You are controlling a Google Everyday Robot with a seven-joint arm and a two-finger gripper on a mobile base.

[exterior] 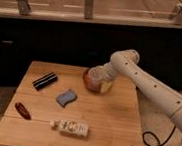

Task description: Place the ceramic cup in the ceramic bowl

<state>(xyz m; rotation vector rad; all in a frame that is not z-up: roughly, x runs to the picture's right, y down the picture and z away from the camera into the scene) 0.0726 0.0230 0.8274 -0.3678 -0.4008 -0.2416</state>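
I have the arm (148, 85) reaching in from the right edge of the frame, its white links bending down toward the centre, and the gripper (106, 75) sits just above and right of the ceramic bowl (89, 82) at the upper middle of the wooden table (113, 121). The ceramic cup (96, 79) is off-white and appears inside the bowl's outline, partly covering the orange-red glaze — whether it rests on the bowl's floor or is held just over it I cannot tell, and I cannot tell the state of the end effector either, since the wrist hides it. To the left, a dark rectangular object (44, 80) lies at a slant near the table's upper left. Below and left of the bowl is a blue-grey sponge (67, 97). A reddish-brown elongated item (23, 110) lies at the lower left edge. Along the lower middle a white packet (70, 128) lies on its side — it carries printing, but nothing I can read. A black cable (151, 141) loops on the floor at lower right.
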